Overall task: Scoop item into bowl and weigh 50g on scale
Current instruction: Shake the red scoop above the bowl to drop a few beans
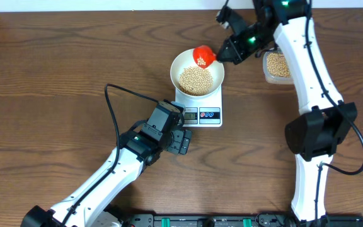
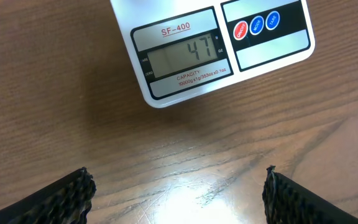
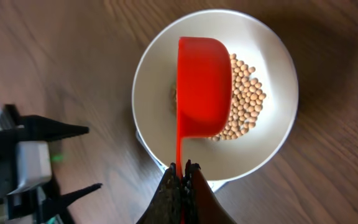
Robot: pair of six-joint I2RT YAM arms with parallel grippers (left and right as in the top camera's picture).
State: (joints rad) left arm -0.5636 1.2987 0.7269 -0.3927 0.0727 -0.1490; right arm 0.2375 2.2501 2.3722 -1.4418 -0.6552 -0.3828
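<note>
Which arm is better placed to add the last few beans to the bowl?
The right. The right tool is shut on the red scoop, held over the bowl, with the bean tub beside it. The left tool is open and empty, by the scale, which reads 47.

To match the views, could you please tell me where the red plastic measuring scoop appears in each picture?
Overhead: the red plastic measuring scoop is upper centre, over the upper rim of the round white bowl, in the right gripper.
Left wrist: not in it.
Right wrist: centre, above the bowl.
Shared landmark: the bowl holding tan beans.
</note>
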